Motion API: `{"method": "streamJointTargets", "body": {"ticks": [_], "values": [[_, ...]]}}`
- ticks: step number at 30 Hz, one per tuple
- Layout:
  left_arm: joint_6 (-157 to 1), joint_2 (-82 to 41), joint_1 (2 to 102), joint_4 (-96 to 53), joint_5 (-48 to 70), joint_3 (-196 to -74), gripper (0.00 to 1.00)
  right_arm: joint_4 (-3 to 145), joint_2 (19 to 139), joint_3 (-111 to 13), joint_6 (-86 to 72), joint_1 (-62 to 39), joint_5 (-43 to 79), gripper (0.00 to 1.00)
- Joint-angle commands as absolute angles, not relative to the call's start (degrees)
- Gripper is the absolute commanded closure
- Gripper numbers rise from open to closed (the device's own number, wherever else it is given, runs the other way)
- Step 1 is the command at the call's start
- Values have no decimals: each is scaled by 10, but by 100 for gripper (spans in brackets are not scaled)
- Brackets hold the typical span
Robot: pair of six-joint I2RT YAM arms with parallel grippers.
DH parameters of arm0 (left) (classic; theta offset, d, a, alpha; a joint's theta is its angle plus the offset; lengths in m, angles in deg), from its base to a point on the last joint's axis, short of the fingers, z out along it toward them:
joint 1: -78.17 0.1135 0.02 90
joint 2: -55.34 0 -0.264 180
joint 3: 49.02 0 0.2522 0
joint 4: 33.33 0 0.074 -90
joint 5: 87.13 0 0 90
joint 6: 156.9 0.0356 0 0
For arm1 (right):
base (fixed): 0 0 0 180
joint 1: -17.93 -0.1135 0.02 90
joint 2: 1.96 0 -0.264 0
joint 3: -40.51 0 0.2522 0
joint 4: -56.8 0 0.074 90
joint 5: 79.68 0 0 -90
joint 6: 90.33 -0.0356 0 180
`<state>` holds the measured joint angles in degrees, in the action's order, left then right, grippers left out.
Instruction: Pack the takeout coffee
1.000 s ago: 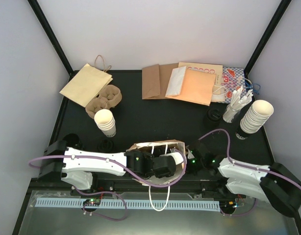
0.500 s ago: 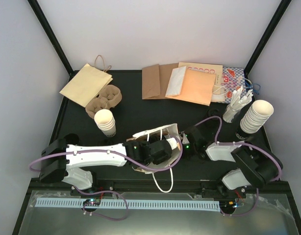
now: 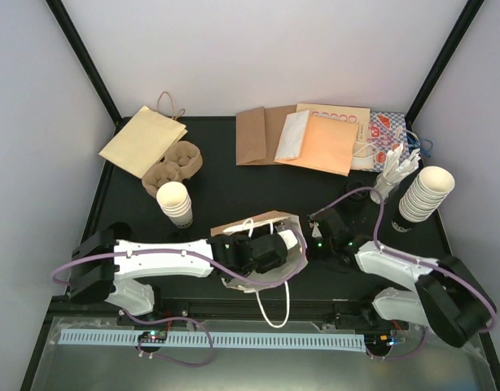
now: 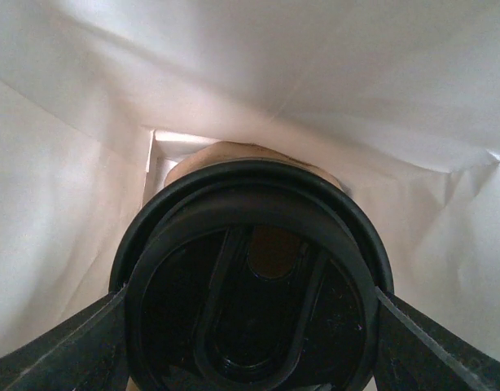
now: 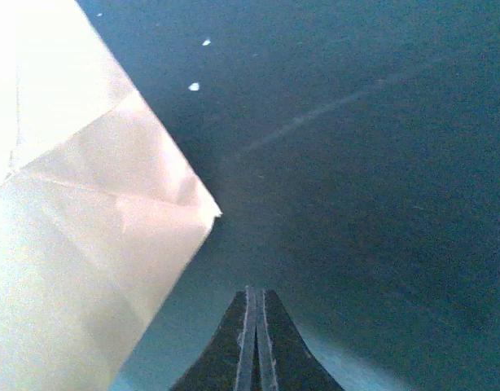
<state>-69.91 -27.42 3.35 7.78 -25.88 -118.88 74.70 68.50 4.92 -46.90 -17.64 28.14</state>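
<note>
A brown paper bag with a white inside point(image 3: 248, 226) stands upright at the front middle of the table. My left gripper point(image 3: 274, 251) reaches into its mouth and is shut on a takeout coffee. In the left wrist view the coffee's round black sip lid point(image 4: 250, 285) fills the frame between my two fingers point(image 4: 67, 346), a brown pulp cup carrier point(image 4: 225, 153) shows behind it, and the white bag wall point(image 4: 372, 98) surrounds it. A second lidded cup is not in view. My right gripper point(image 3: 315, 241) point(image 5: 256, 326) is shut and empty, just right of the bag's corner point(image 5: 87, 212).
A pulp cup carrier point(image 3: 173, 163) and a stack of lidless cups point(image 3: 175, 204) stand back left. A tall cup stack point(image 3: 425, 195), white cutlery point(image 3: 392, 175) and black lids point(image 3: 356, 192) stand at the right. Flat paper bags point(image 3: 315, 138) point(image 3: 144, 138) lie along the back.
The bag and my left gripper inside it moved back from the front edge. My right gripper moved back and up beside the bag's right side; its arm swung round.
</note>
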Motion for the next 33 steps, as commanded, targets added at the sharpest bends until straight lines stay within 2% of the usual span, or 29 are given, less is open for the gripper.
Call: {"method": "streamJointTargets", "body": {"ticks": [1, 10, 21, 25, 29, 33], "values": [[-713, -302, 9, 82, -259, -1187, 61, 871, 626, 32, -405, -170, 196, 98], [-728, -342, -41, 91, -363, -1190, 62, 968, 548, -30, -351, -165, 105, 97], [-736, -374, -69, 144, -451, -1237, 62, 953, 505, -65, -258, -165, 140, 93], [-750, -394, -75, 177, -458, -1256, 62, 950, 531, -96, -248, -165, 113, 92], [-767, -402, -75, 203, -464, -1266, 62, 955, 605, -143, -262, -161, 60, 92], [-774, -410, -76, 220, -477, -1277, 62, 944, 678, -194, -263, -139, 92, 91]]}}
